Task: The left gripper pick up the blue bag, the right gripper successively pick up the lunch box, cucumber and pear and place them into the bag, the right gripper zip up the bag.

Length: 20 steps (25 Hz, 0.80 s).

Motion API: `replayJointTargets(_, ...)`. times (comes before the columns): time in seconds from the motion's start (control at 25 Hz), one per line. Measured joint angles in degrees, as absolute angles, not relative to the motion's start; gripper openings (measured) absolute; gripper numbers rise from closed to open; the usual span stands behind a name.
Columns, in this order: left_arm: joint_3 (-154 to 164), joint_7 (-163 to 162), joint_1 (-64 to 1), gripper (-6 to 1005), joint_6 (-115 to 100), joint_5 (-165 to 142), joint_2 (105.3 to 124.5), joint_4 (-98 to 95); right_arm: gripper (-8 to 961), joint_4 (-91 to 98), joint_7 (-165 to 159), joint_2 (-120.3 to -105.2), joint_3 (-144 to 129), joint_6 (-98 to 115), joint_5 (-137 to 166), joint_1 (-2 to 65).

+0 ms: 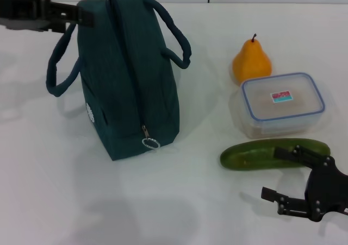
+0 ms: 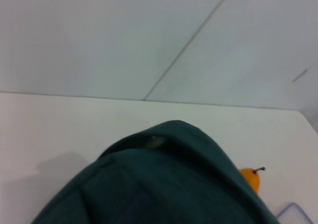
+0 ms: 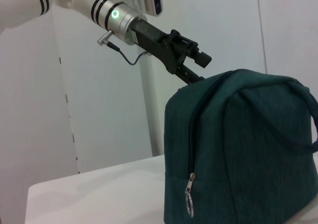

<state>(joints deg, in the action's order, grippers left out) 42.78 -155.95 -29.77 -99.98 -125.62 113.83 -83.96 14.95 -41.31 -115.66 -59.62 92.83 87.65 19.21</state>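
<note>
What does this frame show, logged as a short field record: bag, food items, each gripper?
bag: blue bag upright on the table, unzipped, ring pull low at its near end
food: pear behind lunch box; cucumber in front of the box; all outside the bag
left gripper: at the bag's top far end, by the handle
right gripper: open, low, just in front of the cucumber

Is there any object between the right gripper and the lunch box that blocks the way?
Yes. The cucumber lies across the table between the right gripper and the lunch box, close in front of the box. One of the gripper's jaws already overlaps the cucumber in the head view. The space above the box looks free.
</note>
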Motion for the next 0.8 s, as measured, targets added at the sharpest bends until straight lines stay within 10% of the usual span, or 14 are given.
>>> replayJointTargets(0.8, 46.51, -157.08, -32.18, 846, -98.13, -131.86, 115.06, -80.88, 844, 14.94, -41.2, -115.66, -59.59, 92.75, 87.54, 19.16)
